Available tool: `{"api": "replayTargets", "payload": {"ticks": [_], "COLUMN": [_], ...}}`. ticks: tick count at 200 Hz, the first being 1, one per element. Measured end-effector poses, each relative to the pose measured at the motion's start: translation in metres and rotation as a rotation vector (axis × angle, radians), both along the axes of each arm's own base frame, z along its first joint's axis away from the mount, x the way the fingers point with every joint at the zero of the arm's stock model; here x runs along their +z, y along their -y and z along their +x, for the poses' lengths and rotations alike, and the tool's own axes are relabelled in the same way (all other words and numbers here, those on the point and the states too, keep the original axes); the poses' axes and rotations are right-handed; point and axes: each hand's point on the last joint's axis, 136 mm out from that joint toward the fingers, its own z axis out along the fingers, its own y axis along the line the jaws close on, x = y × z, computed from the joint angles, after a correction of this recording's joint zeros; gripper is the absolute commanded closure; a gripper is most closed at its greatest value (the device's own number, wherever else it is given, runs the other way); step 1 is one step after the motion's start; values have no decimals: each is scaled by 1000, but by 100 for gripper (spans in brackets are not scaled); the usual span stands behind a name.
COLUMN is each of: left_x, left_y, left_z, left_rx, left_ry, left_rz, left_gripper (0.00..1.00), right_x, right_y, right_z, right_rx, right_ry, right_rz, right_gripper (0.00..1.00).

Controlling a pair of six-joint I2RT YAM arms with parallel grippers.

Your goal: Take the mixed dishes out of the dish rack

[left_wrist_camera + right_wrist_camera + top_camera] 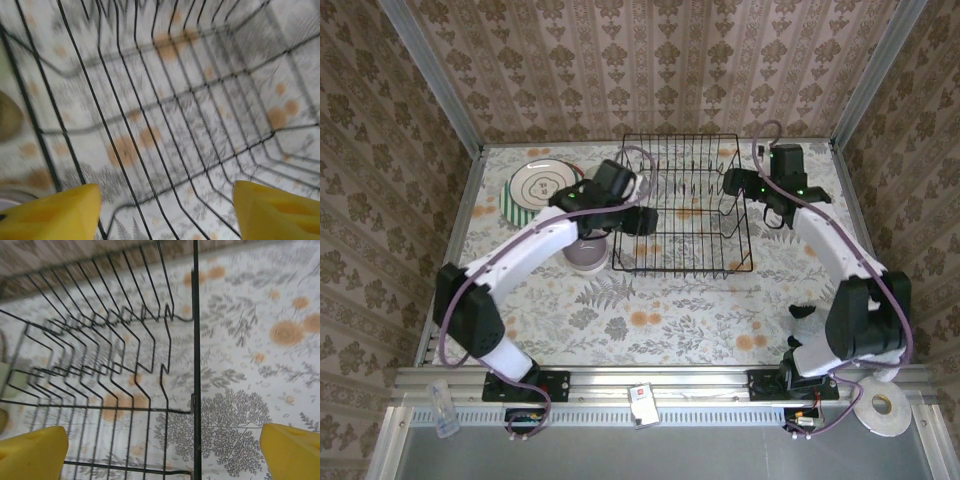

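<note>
Got a black wire rectangular dish rack (680,271) parked dead centre of the overhead shot, on the floral-print tabletop (670,320). Seeing the leafy print straight through its slots and floor wires.

Over in the upper left of that frame, well apart from the rack, finding a cream round plate with a ring pattern (540,182) stacked on a green-and-white striped plate (510,207). Just below those, spotting a lavender bowl (582,258) near the rack's lower left corner, half tucked under the left arm.

Catching the left hand (642,220) right at the rack's left wall, released, with yellow fingertips (55,215) spread out to the bottom corners of its wrist view and only rack wire and tabletop in the gap. Can't tell if it's actually touching the wire.

Same deal for the right hand (732,183), up against the rack's right wall in the overhead shot: released, yellow tips wide apart at the bottom corners of its wrist view, one upright rack wire running up the middle of the gap, not pinched.

Also noticing a white roll of tape (880,412) at the lower right of the overhead frame, off the tabletop beside the right arm's base.
</note>
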Motion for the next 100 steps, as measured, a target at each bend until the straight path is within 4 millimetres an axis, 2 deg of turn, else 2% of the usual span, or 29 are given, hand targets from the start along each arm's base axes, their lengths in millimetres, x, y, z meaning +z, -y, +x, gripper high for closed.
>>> {"api": "replayTargets", "payload": {"ticks": [27, 48, 70, 83, 100], "left_x": [57, 84, 94, 91, 78], "left_y": [-29, -61, -100, -128, -167], "left_z": [9, 11, 12, 12, 11], "left_rx": [67, 139, 243, 320, 438], "left_ry": [160, 264, 348, 387, 435], "left_rz": [-126, -184, -184, -163, -115], "left_gripper": [0, 0, 0, 0, 0], "right_x": [46, 69, 80, 82, 72], "right_y": [2, 8, 20, 29, 42], "right_z": [-22, -48, -78, -96, -115], "right_rx": [-5, -32, -87, -129, -190], "right_ry": [111, 179, 233, 266, 291], "right_rz": [10, 17, 8, -2, -30], "right_gripper": [0, 0, 0, 0, 0]}}
